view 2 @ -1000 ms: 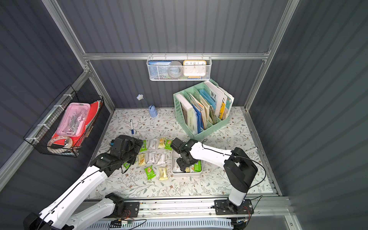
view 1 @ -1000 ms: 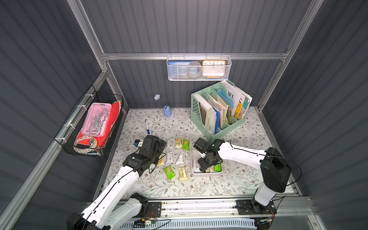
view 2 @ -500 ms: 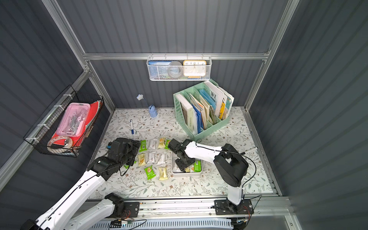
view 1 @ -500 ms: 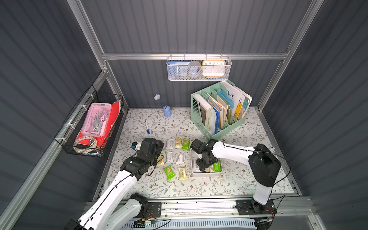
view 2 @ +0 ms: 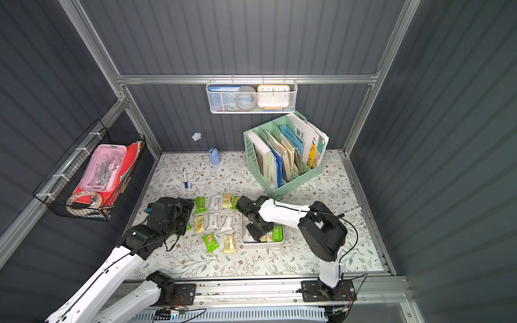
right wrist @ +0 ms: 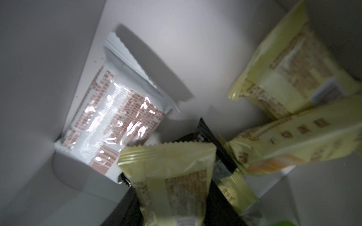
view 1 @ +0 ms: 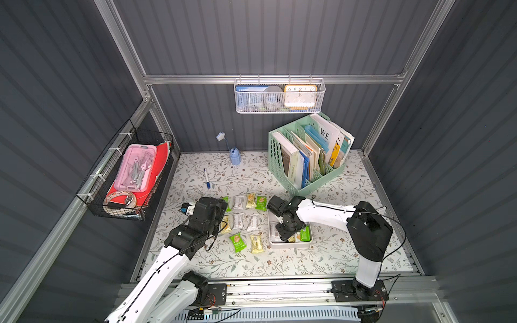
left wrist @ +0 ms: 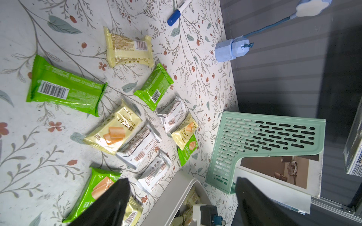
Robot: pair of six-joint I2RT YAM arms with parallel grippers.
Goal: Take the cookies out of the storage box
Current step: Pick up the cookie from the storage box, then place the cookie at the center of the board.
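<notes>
The storage box (view 1: pixel 288 246) (view 2: pixel 261 246) is a shallow white tray at the front middle of the table, with several cookies inside. My right gripper (view 1: pixel 285 233) (view 2: pixel 258 233) reaches down into it. In the right wrist view my right gripper (right wrist: pixel 172 205) is shut on a pale yellow cookie (right wrist: pixel 168 176), which sits between both black fingers. A white-silver packet (right wrist: pixel 115 121), a black packet (right wrist: pixel 221 156) and more yellow ones (right wrist: pixel 293 68) lie around it. Several cookies (view 1: pixel 246 221) (left wrist: pixel 121 133) lie in rows left of the box. My left gripper (view 1: pixel 219 216) (left wrist: pixel 181 180) hangs open beside them, holding nothing.
A mint-green file organizer (view 1: pixel 307 156) with books stands behind the box at the back right. A blue-capped marker pen (view 1: pixel 206 177) and a small blue lamp (view 1: pixel 235 156) lie at the back left. A white mesh basket (view 1: pixel 279 96) and a black wire basket (view 1: pixel 126 173) hang on the walls.
The right gripper's jaws have closed in on the yellow packet inside the box, and the right arm's elbow has swung left. The left arm has drawn back a little toward the front left.
</notes>
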